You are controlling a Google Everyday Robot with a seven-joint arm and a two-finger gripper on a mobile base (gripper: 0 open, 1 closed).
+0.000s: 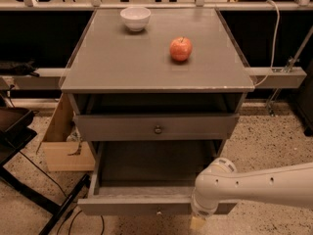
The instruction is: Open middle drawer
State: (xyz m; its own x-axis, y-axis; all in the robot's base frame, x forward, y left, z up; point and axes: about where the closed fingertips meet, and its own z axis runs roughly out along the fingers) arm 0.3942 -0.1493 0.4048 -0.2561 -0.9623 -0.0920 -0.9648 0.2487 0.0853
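The middle drawer point(132, 204) sticks out to the near side, low by the floor, looking wide open. The gripper point(197, 222) hangs at its front, right of the knob point(157, 212), probably to pull there. Whether it grips anything, I cannot tell.

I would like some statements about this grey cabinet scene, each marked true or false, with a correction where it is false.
1. The red apple lies inside the small white bowl. False: it sits apart from it on the grey cabinet top.
2. The middle drawer is pulled out. True.
3. The gripper hovers above the apple. False: it is low, at the middle drawer's front, right of centre.
4. The bowl stands on the cabinet top. True.
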